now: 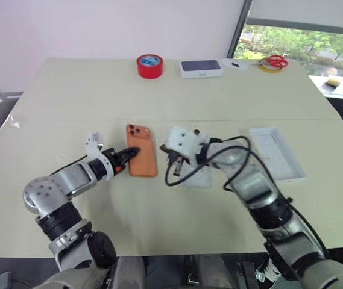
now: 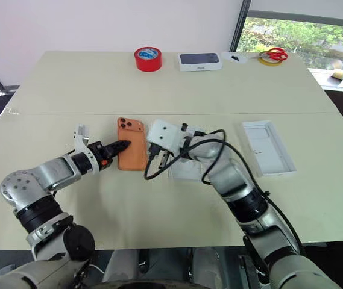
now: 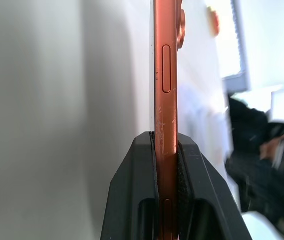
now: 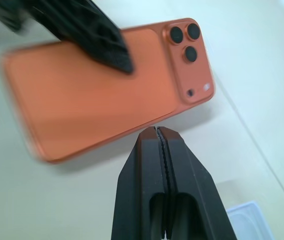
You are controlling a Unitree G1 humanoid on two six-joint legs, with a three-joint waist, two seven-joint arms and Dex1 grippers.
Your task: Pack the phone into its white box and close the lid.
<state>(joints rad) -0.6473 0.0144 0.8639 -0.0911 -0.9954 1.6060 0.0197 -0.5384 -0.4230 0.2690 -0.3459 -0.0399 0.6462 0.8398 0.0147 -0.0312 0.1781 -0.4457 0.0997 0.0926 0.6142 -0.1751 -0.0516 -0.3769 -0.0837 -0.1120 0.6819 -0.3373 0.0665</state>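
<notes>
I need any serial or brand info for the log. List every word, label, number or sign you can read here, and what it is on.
Nothing can be read.
Red tape roll: a blue label on top, too blurred to read.
Dark-topped closed box: faint print on its white front edge, too small to read.
Phone: plain orange back, no text or logo visible.
Lid: only a raised outline, no print.

The phone is copper-orange with black camera lenses, gripped by the black fingers of the left gripper. The right gripper is black too. The table is pale cream. On it lie a red tape roll, a dark-topped white box, red-handled scissors and the all-white lid
</notes>
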